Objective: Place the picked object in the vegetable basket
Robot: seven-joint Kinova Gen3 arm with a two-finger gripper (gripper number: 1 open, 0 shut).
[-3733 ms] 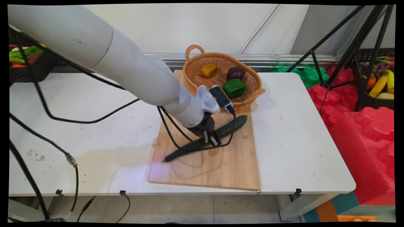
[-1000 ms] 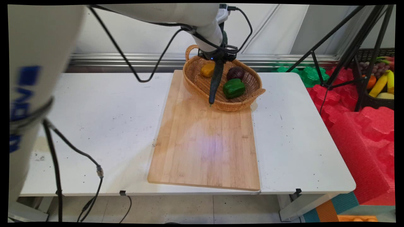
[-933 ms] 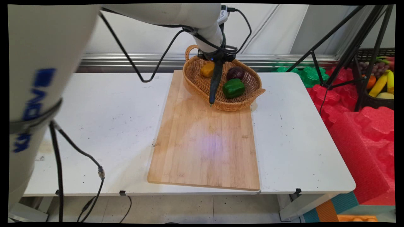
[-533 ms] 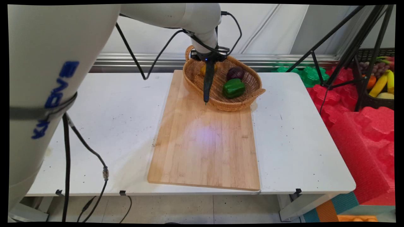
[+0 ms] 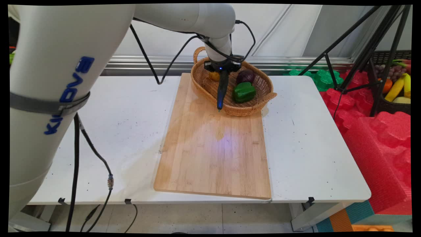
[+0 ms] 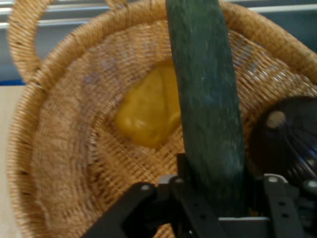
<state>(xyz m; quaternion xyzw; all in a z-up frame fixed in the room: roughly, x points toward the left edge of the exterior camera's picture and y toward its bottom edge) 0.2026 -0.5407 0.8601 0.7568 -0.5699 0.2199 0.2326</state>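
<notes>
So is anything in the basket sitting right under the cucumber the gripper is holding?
The gripper holds the cucumber by its middle over the basket. The yellow vegetable lies just beside it, and the green pepper and purple onion crowd the other side.

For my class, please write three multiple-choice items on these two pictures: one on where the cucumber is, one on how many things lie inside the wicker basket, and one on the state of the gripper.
1. Where is the cucumber?
A. flat on the cutting board
B. held in the gripper over the basket
C. on the floor

2. How many things lie inside the wicker basket, leaving out the cucumber?
A. one
B. three
C. five

3. What is the state of the gripper?
A. open and empty
B. shut on the cucumber
C. shut on the green pepper

Answers:
1. B: it is held by its middle in the gripper, with the cutting board bare.
2. B: a yellow piece, a dark purple piece and a green pepper.
3. B: the hand view shows the cucumber clamped in the black linkage.
</notes>
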